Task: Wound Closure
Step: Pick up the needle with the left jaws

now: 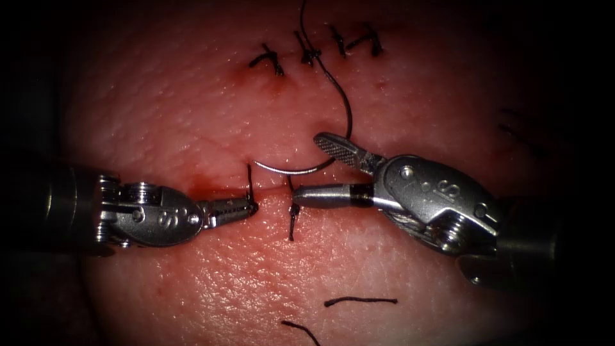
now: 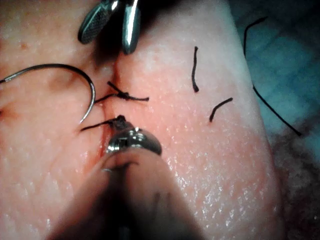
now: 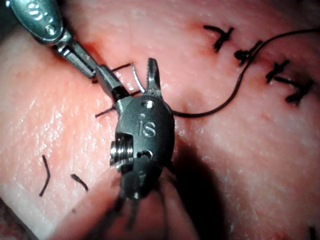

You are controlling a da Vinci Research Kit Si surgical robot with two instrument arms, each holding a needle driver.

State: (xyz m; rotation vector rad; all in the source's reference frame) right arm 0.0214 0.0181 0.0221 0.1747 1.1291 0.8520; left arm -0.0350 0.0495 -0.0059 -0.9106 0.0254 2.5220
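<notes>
The cut (image 1: 218,189) runs across the tissue (image 1: 192,115), wet with red fluid. My left tool (image 1: 248,208) comes in along the cut, its jaws shut on the thread tail (image 1: 249,182) of a stitch; the tail also appears in the left wrist view (image 2: 95,125). A second knotted stitch (image 1: 292,218) crosses the cut beside it. My right tool (image 1: 306,166) is open and holds nothing. The curved needle (image 1: 291,170) lies flat on the tissue just beyond the cut, between those open jaws, not in the tissue. Its thread (image 1: 349,109) climbs toward the far edge.
Four finished stitches (image 1: 307,54) sit in a row on the far part of the tissue. Cut ends of thread (image 1: 359,300) lie loose on the near part, also seen from the left wrist (image 2: 194,70). The tissue's edge (image 2: 260,125) drops off to a dark cloth.
</notes>
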